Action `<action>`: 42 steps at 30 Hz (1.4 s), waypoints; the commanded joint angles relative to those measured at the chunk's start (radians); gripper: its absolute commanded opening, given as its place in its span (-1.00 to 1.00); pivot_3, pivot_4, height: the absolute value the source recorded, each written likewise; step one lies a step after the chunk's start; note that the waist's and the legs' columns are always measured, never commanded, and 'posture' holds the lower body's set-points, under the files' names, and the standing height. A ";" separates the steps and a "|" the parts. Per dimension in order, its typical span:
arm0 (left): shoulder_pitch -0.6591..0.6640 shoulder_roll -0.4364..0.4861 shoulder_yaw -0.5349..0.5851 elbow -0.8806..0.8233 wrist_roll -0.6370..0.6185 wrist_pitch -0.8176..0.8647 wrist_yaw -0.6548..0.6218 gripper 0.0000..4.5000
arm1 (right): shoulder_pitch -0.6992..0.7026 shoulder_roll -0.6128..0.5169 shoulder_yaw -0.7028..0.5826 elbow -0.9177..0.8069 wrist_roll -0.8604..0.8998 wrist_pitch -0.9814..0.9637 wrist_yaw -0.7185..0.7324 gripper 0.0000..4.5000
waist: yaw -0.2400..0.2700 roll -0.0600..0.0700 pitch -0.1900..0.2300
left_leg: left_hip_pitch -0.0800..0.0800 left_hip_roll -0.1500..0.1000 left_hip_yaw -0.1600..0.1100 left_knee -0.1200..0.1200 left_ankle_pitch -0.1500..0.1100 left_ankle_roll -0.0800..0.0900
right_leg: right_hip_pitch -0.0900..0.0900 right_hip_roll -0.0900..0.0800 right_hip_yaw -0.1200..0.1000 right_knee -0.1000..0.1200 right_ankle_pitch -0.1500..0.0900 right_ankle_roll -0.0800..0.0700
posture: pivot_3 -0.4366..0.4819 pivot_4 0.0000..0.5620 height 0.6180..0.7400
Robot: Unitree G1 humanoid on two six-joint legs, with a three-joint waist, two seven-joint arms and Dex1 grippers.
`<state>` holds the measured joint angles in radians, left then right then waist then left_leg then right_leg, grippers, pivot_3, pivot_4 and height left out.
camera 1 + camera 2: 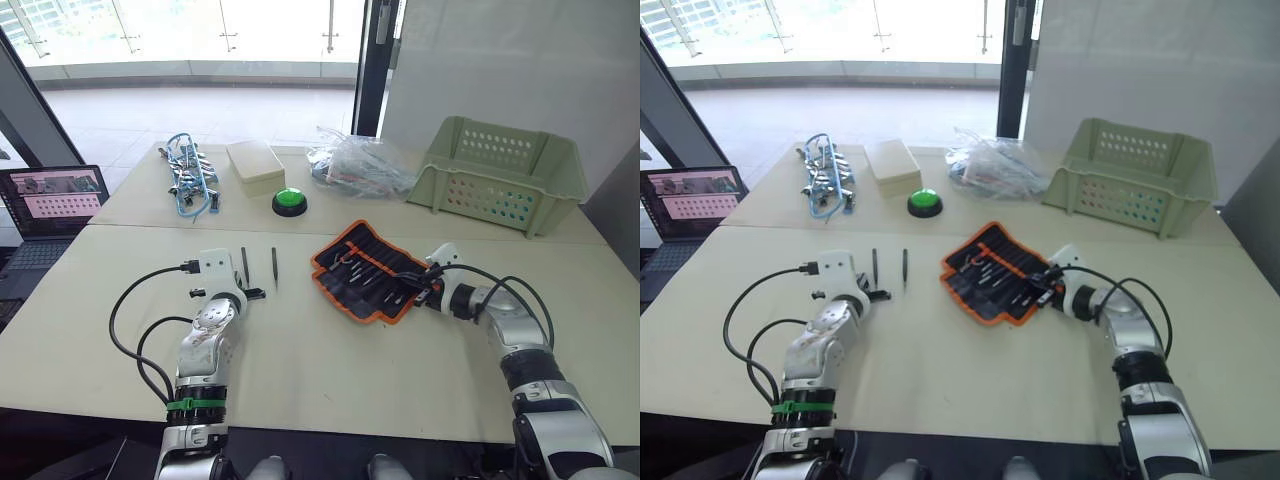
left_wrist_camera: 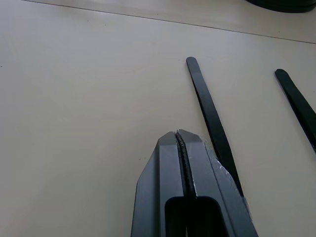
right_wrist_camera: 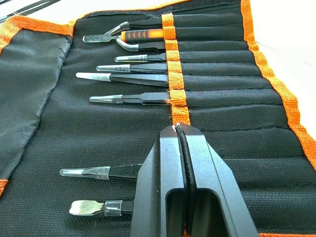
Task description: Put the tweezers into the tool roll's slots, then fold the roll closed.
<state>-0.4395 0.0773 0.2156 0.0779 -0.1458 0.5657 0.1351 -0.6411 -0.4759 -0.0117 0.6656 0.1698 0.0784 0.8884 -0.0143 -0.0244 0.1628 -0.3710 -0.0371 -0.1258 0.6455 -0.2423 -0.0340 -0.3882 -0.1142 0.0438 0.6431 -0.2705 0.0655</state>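
Observation:
The tool roll (image 1: 365, 268) lies open on the table, black with orange edging, and several tools sit in its slots (image 3: 222, 106). My right gripper (image 3: 176, 127) is shut and holds nothing, low over the roll's (image 3: 98, 123) inner face near its right end (image 1: 405, 276). Two black tweezers (image 1: 244, 265) (image 1: 274, 268) lie side by side on the table left of the roll. My left gripper (image 2: 177, 134) is shut and empty just in front of them (image 1: 256, 294). The nearer tweezer (image 2: 207, 116) runs along that gripper's side.
A pale green basket (image 1: 500, 175) stands at the back right. A clear plastic bag (image 1: 355, 165), a green button (image 1: 289, 201), a cream box (image 1: 255, 165) and a blue-and-silver tangle of clips (image 1: 190, 175) sit along the back. A laptop (image 1: 50, 200) is at the far left.

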 commanded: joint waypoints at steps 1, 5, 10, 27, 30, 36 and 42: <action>-0.005 -0.007 0.005 -0.037 -0.009 -0.021 -0.002 -0.98 | 0.012 -0.007 -0.007 0.004 -0.009 0.000 -0.009 -1.00 | 0.000 0.000 0.000 | 0.000 0.000 0.000 0.000 0.000 0.000 | 0.000 0.000 0.000 0.000 0.000 0.000 | -0.05 -0.47 1.00; -0.015 -0.035 0.025 -0.068 -0.029 -0.017 0.020 -0.87 | 0.011 -0.009 -0.008 0.003 -0.008 0.000 -0.008 -1.00 | 0.000 0.000 0.000 | 0.000 0.000 0.000 0.000 0.000 0.000 | 0.000 0.000 0.000 0.000 0.000 0.000 | -0.05 -0.47 1.00; -0.092 -0.057 0.030 -0.123 -0.031 0.109 0.073 -0.19 | 0.019 -0.017 -0.010 -0.005 -0.007 0.002 -0.003 -1.00 | 0.001 -0.001 0.000 | -0.001 0.000 0.000 0.000 0.000 0.000 | 0.000 0.000 0.000 0.000 0.000 0.000 | -0.05 -0.47 1.00; -0.273 -0.139 0.090 -0.021 0.007 0.334 0.268 0.22 | 0.033 -0.040 -0.013 -0.032 -0.003 0.019 0.004 -1.00 | 0.002 -0.001 0.001 | -0.002 0.000 0.000 0.000 0.001 -0.001 | 0.000 0.000 0.000 -0.001 0.000 0.000 | -0.05 -0.47 1.00; -0.266 -0.141 0.088 -0.033 0.013 0.359 0.277 0.22 | 0.034 -0.040 -0.013 -0.034 -0.003 0.020 0.003 -1.00 | 0.002 -0.001 0.001 | -0.002 0.000 0.000 0.000 0.001 -0.001 | 0.000 0.000 0.000 -0.001 0.000 0.000 | -0.05 -0.47 1.00; -0.222 -0.170 0.072 -0.094 0.019 0.441 0.281 0.22 | 0.040 -0.038 -0.013 -0.049 -0.001 0.031 0.002 -1.00 | 0.002 -0.001 0.001 | -0.002 0.000 0.000 0.000 0.001 -0.001 | 0.000 0.000 0.000 -0.001 0.000 0.000 | -0.05 -0.47 1.00; -0.194 -0.162 0.035 -0.106 0.046 0.465 0.267 0.22 | 0.041 -0.041 -0.008 -0.055 -0.004 0.036 0.006 -1.00 | 0.002 -0.001 0.001 | -0.002 0.000 0.000 0.000 0.001 -0.001 | 0.000 0.000 0.000 -0.001 0.000 0.000 | -0.05 -0.47 1.00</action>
<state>-0.6448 -0.0876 0.2735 -0.0060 -0.1168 1.0147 0.4034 -0.6130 -0.4980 -0.0129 0.6171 0.1730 0.0979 0.8946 -0.0127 -0.0254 0.1634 -0.3730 -0.0373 -0.1260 0.6456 -0.2415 -0.0354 -0.3886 -0.1143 0.0433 0.6418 -0.2704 0.0657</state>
